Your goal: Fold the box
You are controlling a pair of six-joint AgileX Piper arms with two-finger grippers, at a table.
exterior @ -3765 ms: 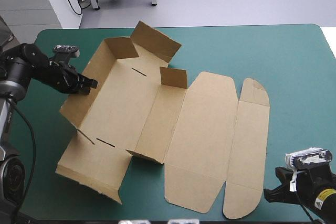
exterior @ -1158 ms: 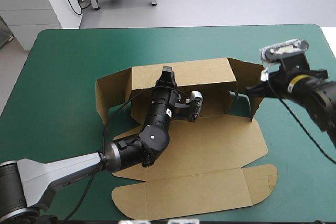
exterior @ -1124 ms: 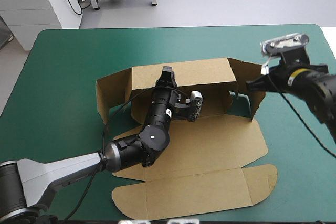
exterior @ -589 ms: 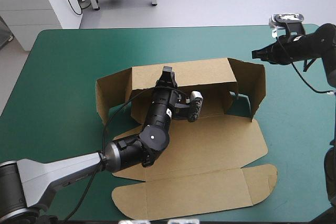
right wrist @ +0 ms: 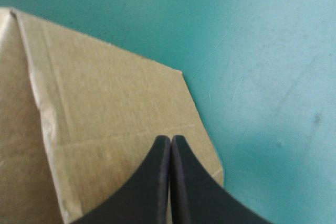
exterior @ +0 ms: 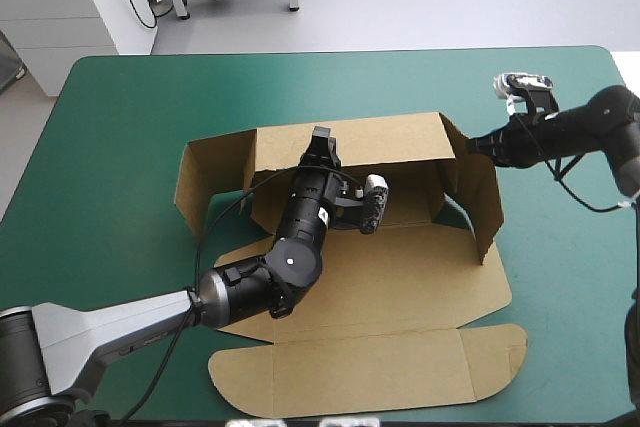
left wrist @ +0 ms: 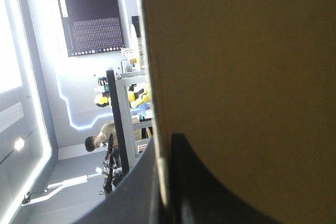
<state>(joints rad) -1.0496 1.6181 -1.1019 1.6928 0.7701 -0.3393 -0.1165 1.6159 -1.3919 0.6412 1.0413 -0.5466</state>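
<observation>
The brown box [exterior: 400, 277] lies mid-table with its long back wall [exterior: 390, 137] raised and a side flap at each end. My left gripper [exterior: 320, 137] reaches over the floor panel and is shut on the back wall's top edge; in the left wrist view the board [left wrist: 241, 66] runs between the black fingers of the left gripper [left wrist: 165, 182]. My right gripper [exterior: 472, 145] is shut, its tip against the outside of the right side flap [exterior: 480, 197]. The right wrist view shows the right gripper [right wrist: 170, 139] as one pointed arch over that flap [right wrist: 105, 103].
The lid panel [exterior: 370, 372] with its rounded tuck flap lies flat toward the table's front edge. My left arm [exterior: 240, 292] crosses the box's front left part. The left side flap [exterior: 210, 172] stands upright. Teal-green cover [exterior: 120, 127] surrounds the box.
My right gripper came down from near the far right corner onto the right side flap, which has swung inward. The left gripper has kept its hold on the back wall.
</observation>
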